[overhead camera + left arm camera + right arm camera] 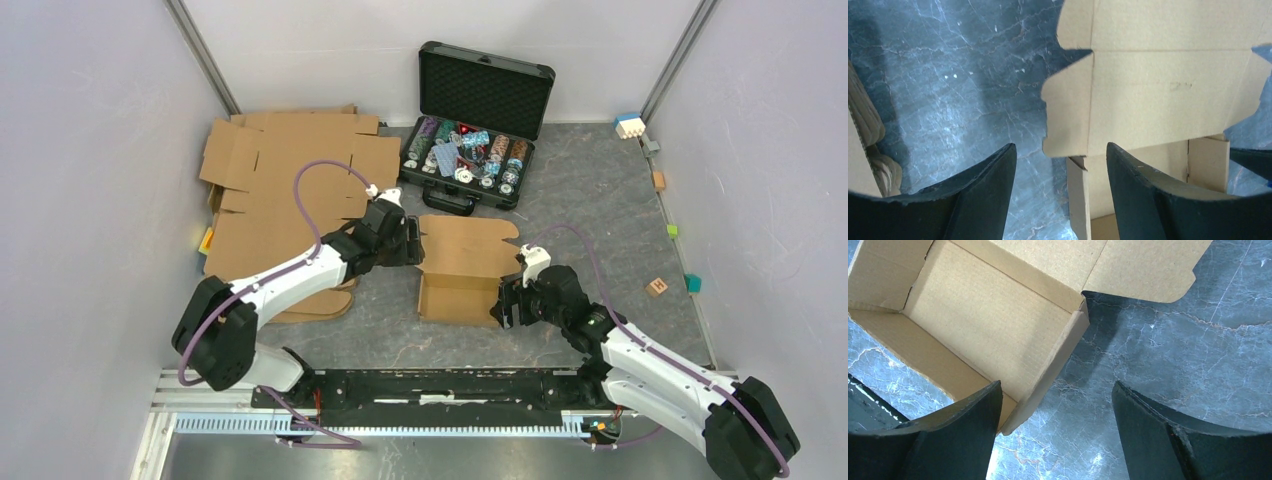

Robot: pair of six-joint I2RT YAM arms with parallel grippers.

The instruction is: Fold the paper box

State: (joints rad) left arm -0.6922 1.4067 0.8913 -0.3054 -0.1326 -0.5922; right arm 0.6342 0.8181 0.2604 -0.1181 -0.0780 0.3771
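LIGHT: bright, diffuse, overhead | SHADOW: soft, on table (1198, 365) beside paper box (988, 325) | GLARE: mild sheen (wrist views) | FOCUS: near fingers (1168, 445) slightly soft | TOP VIEW: sharp

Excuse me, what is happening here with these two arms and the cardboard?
Two robot arms are folding a small paper box that lies between them. Its tray is already formed, with the walls standing, but the lid lies open behind it. The left claw is open at the lid's left flap. The right claw is open over the tray's near right corner. Neither one grips the box at this moment.
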